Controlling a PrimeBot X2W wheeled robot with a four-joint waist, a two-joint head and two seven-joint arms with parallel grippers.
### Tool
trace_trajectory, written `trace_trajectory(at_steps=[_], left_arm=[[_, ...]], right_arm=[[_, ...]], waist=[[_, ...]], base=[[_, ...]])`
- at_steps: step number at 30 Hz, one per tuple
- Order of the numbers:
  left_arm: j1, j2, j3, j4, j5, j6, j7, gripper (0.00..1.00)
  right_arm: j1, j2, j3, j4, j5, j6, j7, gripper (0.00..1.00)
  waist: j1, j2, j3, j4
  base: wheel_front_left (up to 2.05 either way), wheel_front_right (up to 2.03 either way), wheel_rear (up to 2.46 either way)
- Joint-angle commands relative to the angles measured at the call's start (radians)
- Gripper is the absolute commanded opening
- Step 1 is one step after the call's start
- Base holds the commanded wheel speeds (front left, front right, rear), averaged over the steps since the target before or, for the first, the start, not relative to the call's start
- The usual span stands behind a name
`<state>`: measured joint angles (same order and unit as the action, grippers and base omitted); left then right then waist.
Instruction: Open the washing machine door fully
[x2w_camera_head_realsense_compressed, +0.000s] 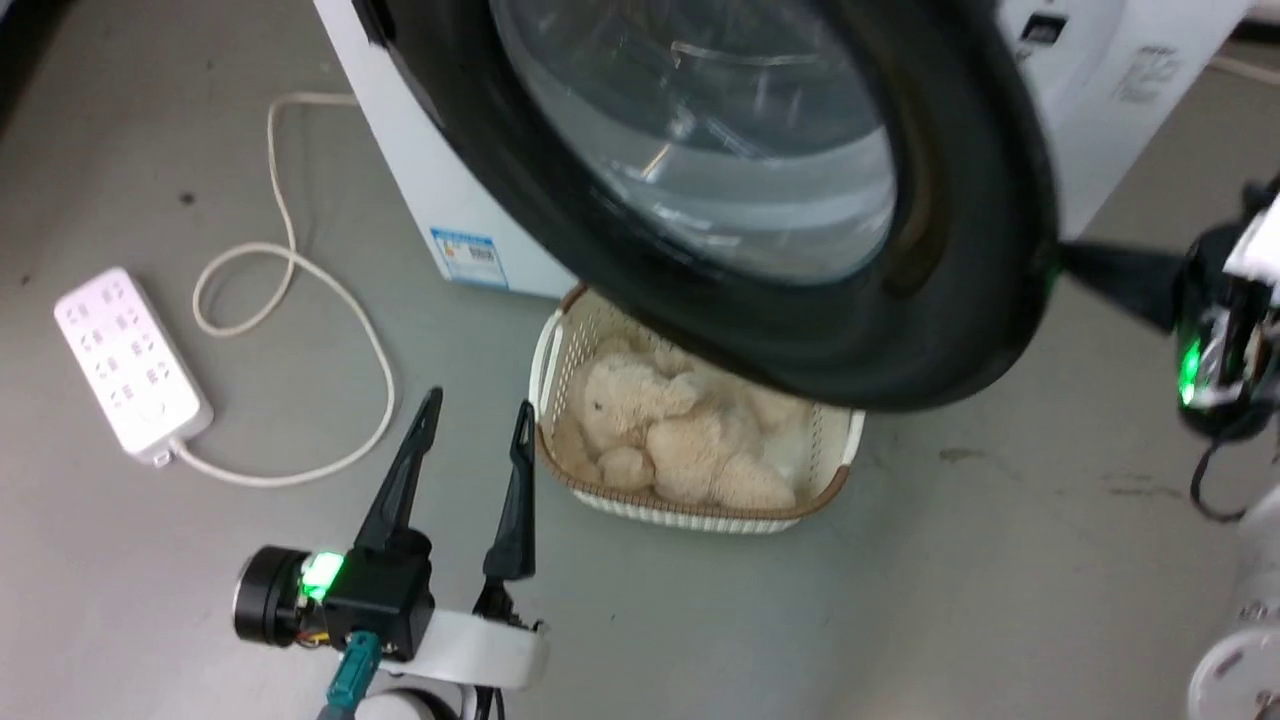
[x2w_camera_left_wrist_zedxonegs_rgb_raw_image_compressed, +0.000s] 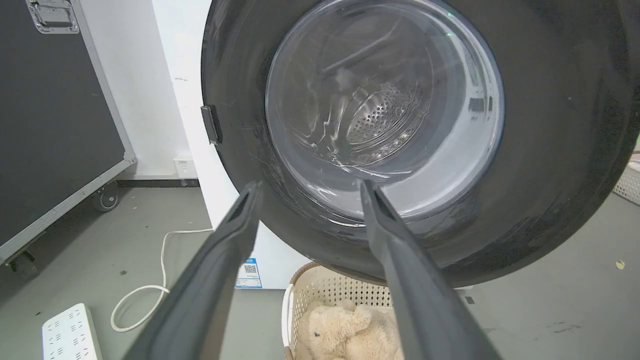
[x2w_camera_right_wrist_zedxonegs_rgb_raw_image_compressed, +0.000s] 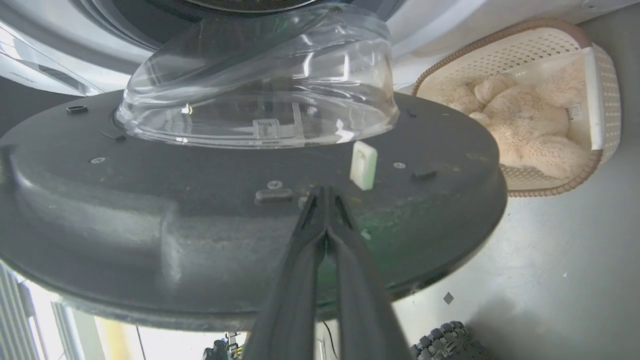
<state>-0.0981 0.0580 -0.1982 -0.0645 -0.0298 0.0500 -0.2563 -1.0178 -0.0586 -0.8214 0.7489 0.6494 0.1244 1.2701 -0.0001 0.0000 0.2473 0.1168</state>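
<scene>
Left gripper (x2w_camera_head_realsense_compressed: 477, 405): long dark fingers apart, empty. White front-loading washing machine (x2w_camera_head_realsense_compressed: 430, 180) behind. Its large round glossy-black-rimmed glass door (x2w_camera_head_realsense_compressed: 960, 250) swung partway out over cream plastic basket (x2w_camera_head_realsense_compressed: 548, 350). Right gripper (x2w_camera_right_wrist_zedxonegs_rgb_raw_image_compressed: 325, 192): fingers together, tips against door's matte back. Seemingly half done; wider swing left.

Cream basket (x2w_camera_head_realsense_compressed: 690, 515) holds a plush toy (x2w_camera_head_realsense_compressed: 660, 420), perhaps a bear; power strip (x2w_camera_head_realsense_compressed: 125, 360) apart.

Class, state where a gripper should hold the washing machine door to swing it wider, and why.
Probably grip the washing machine door by its thick black rim at the free edge beside the white latch, coming from the robot's right; the bulging glass bowl offers no purchase.
</scene>
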Motion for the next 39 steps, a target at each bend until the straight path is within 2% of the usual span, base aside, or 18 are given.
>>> trace_trajectory(at_steps=[1,2,3,6,13,19,24,30,35,36,37,39], left_arm=[[0.016,0.006,0.002,0.004,-0.005,-0.002,-0.006,1.0],[0.028,0.006,0.001,0.01,-0.006,-0.005,-0.006,1.0],[0.028,0.006,0.001,0.01,-0.006,-0.005,-0.006,1.0],[0.045,0.007,0.001,0.018,-0.007,-0.009,-0.006,1.0],[0.081,0.009,0.001,0.035,-0.007,-0.017,-0.006,1.0],[0.109,0.009,0.0,0.048,-0.01,-0.022,-0.006,1.0],[0.123,0.009,0.001,0.055,-0.01,-0.026,-0.006,1.0],[0.124,0.008,0.003,0.062,-0.011,-0.026,-0.006,1.0],[0.123,0.005,0.005,0.073,-0.021,-0.025,-0.006,1.0],[0.123,0.004,0.006,0.075,-0.025,-0.025,-0.006,1.0],[0.124,0.003,0.007,0.077,-0.029,-0.025,-0.006,1.0],[0.123,0.002,0.012,0.079,-0.038,-0.025,-0.006,1.0]], right_arm=[[0.032,0.007,0.013,0.001,0.025,0.006,0.019,0.0],[0.068,0.008,0.053,0.022,0.08,0.006,0.038,0.0],[0.068,0.008,0.053,0.022,0.08,0.006,0.038,0.0],[0.12,0.008,0.138,0.051,0.171,0.006,0.041,0.0],[0.24,0.008,0.397,0.076,0.413,0.006,0.018,0.0],[0.352,0.008,0.644,0.023,0.633,0.006,-0.047,0.0],[0.433,0.008,0.816,-0.047,0.76,0.006,-0.138,0.0],[0.484,0.008,0.926,-0.107,0.828,0.006,-0.231,0.0],[0.511,0.004,0.916,-0.146,0.809,0.006,-0.315,0.0],[0.513,-0.006,0.902,-0.17,0.789,0.006,-0.354,0.31],[0.518,-0.021,0.892,-0.204,0.76,0.006,-0.397,1.0],[0.539,-0.05,0.869,-0.286,0.697,0.006,-0.493,1.0]], waist=[[0.0001,0.0,-0.03,-0.008],[0.0001,0.0,-0.05,-0.009],[0.0001,0.0,-0.05,-0.009],[0.0001,0.0,-0.073,-0.012],[0.0001,0.0,-0.119,-0.014],[0.0001,0.0,-0.146,-0.01],[0.0001,0.0,-0.15,-0.009],[0.0001,0.0,-0.151,-0.012],[0.0001,0.0,-0.17,-0.027],[0.0001,0.0,-0.176,-0.03],[0.0001,0.0,-0.182,-0.034],[0.0001,0.0,-0.193,-0.042]], base=[[0.0,0.0,0.0],[0.0,0.0,0.0],[0.0,0.0,0.0],[0.0,0.0,0.0],[0.0,0.0,0.0],[0.0,0.0,0.0],[0.0,0.0,0.0],[0.0,0.0,0.0],[0.0,0.0,0.0],[0.0,0.0,0.0],[0.0,0.0,0.0],[0.0,0.0,0.0]])
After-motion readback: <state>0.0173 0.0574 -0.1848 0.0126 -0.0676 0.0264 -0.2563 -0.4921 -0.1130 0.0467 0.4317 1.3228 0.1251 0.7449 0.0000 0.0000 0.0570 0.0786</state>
